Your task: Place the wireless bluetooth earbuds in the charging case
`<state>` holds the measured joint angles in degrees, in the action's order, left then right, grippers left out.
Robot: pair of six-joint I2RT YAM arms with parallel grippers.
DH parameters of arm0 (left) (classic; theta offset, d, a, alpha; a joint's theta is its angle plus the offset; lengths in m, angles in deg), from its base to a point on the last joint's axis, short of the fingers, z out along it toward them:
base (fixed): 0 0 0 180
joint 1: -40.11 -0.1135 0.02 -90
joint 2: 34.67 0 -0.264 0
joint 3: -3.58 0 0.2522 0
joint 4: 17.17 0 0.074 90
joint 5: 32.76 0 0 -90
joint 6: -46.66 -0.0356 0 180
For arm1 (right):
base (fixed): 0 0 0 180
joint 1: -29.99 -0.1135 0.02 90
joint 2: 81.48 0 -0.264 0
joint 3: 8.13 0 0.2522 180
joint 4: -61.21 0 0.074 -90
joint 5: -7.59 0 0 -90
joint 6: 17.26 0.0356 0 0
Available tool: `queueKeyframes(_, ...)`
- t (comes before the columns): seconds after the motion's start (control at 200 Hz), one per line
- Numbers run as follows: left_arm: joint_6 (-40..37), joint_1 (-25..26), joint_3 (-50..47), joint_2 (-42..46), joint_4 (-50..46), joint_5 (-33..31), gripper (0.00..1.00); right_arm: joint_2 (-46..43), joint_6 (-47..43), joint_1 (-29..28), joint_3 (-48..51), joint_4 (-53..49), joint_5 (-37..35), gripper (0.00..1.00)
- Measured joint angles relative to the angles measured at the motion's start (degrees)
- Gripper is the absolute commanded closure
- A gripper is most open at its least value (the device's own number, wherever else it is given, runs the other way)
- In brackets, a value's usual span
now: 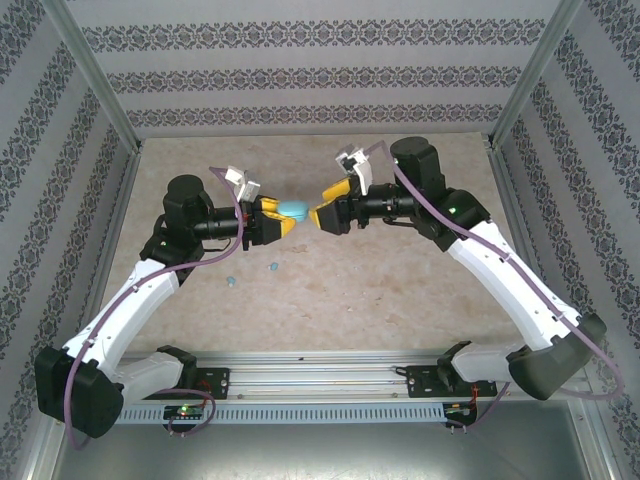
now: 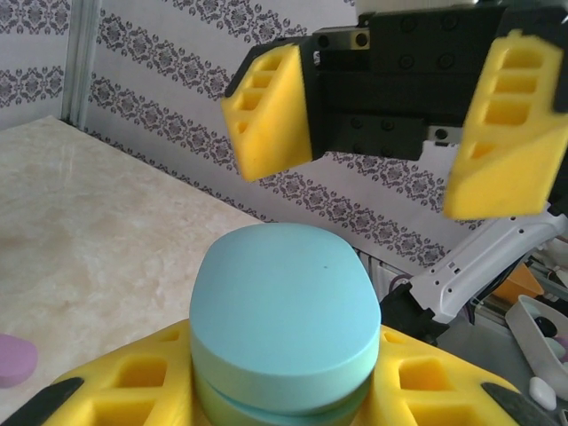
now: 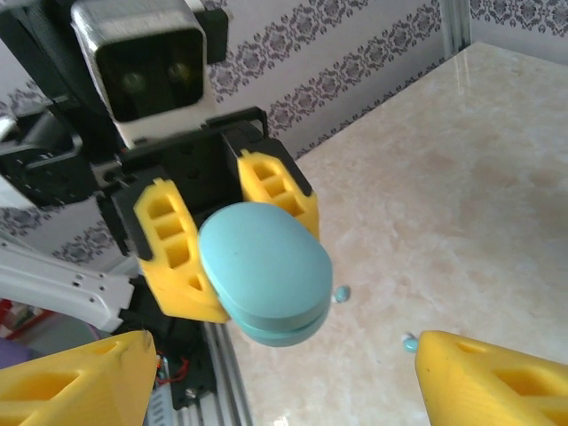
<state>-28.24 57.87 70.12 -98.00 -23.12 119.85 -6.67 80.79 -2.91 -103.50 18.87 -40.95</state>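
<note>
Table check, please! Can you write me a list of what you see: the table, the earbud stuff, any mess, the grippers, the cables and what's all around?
surface: beige marbled table; no spills seen.
job's things: blue case, lid closed, held up off the table; two blue earbuds lying loose on the table.
clutter: pink thing on the table, cut off by the picture edge.
grippers: left gripper shut on the case; right gripper open, facing the case, not touching it.
cables: purple cables, one along each arm.
surroundings: patterned walls and a metal frame.

No legible text, label, brand, number or sign on any surface in view
</note>
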Motion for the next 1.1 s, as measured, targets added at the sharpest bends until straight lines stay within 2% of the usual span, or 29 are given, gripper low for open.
queueKeyframes(0.405, 1.73, -0.15, 0.17, -0.04, 0.83, 0.81, 0.81, 4.90, -3.52, -1.38, -2.47, -1.29, -0.50, 0.23)
queueKeyframes(0.839, 1.97, -0.31, 0.17, -0.07, 0.79, 0.35, 0.81, 7.37, -1.11, -0.24, -5.90, -1.22, 0.44, 0.27)
queueKeyframes(1.099, 5.64, -1.07, 0.20, -1.33, 2.60, 0.09, 0.81, 10.36, 3.04, -0.20, -8.31, -0.81, 1.53, 0.34)
